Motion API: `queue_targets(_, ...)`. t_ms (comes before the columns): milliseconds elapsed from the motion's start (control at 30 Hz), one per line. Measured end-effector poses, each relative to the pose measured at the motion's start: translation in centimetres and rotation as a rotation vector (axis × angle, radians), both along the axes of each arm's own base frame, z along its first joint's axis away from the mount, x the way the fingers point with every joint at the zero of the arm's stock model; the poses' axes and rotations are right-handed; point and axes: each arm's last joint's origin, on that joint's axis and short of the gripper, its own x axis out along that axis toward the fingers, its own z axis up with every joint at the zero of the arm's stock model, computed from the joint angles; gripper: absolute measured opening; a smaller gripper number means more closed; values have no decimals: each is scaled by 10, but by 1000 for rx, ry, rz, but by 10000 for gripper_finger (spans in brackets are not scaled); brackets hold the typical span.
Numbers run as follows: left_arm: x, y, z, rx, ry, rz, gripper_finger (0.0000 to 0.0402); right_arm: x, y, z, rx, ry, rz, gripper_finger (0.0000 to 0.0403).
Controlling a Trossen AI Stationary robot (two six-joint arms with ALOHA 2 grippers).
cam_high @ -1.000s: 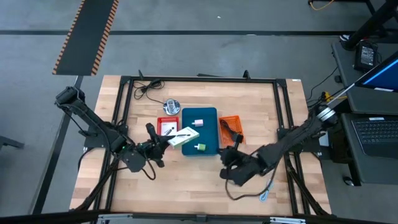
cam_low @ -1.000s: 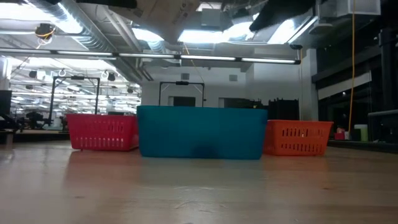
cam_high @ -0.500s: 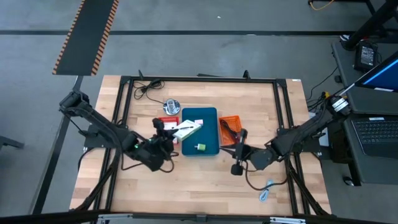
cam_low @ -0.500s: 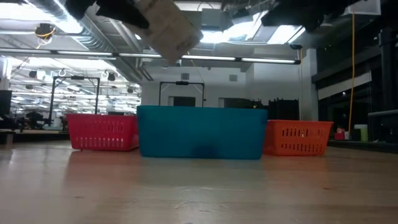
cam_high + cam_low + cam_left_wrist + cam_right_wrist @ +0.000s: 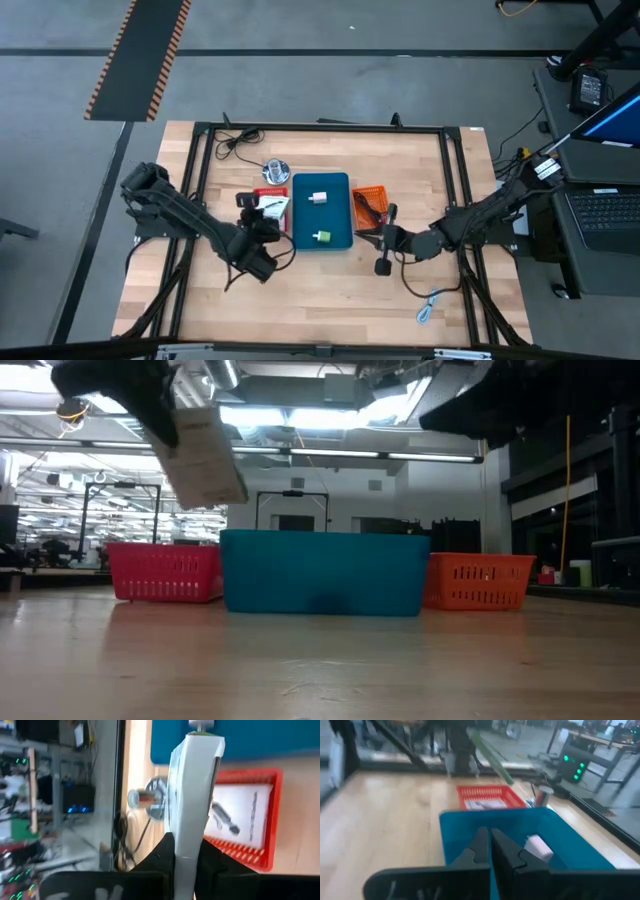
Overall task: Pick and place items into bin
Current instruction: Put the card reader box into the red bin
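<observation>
Shiny silver round object (image 5: 276, 169) near the table's (image 5: 300, 300) far edge, black cable (image 5: 236, 140) beside it, perhaps coiled

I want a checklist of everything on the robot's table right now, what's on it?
Surface: wooden table inside a black frame.
Job's things: teal bin holds a pale block and a green cube; red basket holds a white card; orange basket holds dark items.
Clutter: silver round object behind the red basket.
Grippers: left gripper shut on a second white card, held above the red basket; right gripper shut, empty, near the orange basket.
Cables: black cable at the far edge; blue-white cable at the near right.
Surroundings: grey floor, a laptop at right.
</observation>
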Motion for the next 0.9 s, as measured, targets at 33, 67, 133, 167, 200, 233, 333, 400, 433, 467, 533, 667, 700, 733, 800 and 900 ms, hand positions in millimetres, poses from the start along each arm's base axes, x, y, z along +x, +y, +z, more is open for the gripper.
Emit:
queue_targets(33, 1, -1, -3, 6, 15, 12, 29, -1, -1, -1, 7, -24, 9, 0)
queue_targets(67, 3, -3, -6, 12, 25, 16, 29, -2, -2, -1, 7, -43, 11, 0)
queue_targets(133, 6, -6, -12, 21, 41, 16, 29, -5, -4, -2, 3, -71, 13, 0)
queue_targets(167, 7, -7, -15, 22, 48, 20, 29, -5, -4, -2, 8, -84, 13, 0)
queue_targets(200, 8, -7, -18, 20, 51, 29, 29, -5, -5, -2, 9, -87, 13, 0)
queue_targets(233, 10, -8, -21, 12, 54, 45, 29, -5, -5, -2, 8, -86, 13, 0)
queue_targets(333, 12, -9, -27, 9, 42, 89, 29, -5, -5, -2, 7, -86, 13, 0)
queue_targets(400, 13, -9, -29, 21, 41, 94, 29, -5, -5, -2, 7, -85, 13, 0)
queue_targets(433, 14, -8, -29, 21, 41, 98, 29, -5, -5, -2, 8, -86, 13, 0)
queue_targets(467, 14, -7, -29, 20, 37, 106, 29, -5, -5, -2, 8, -86, 13, 0)
queue_targets(533, 15, -5, -29, 15, 15, 138, 29, -5, -5, -2, 9, -85, 13, 0)
queue_targets(667, 16, -1, -31, 18, 6, 164, 29, -5, -5, -2, 9, -85, 13, 0)
queue_targets(700, 15, 1, -33, 17, 9, 169, 29, -5, -5, -2, 9, -85, 13, 0)
queue_targets(733, 15, 2, -36, 12, 15, 175, 29, -5, -5, -2, 9, -84, 13, 0)
queue_targets(800, 13, 4, -42, -2, 37, 191, 29, -5, -5, -2, 8, -83, 13, 0)
queue_targets(900, 11, 6, -51, -1, 47, 196, 29, -5, -5, -3, 6, -79, 14, 0)
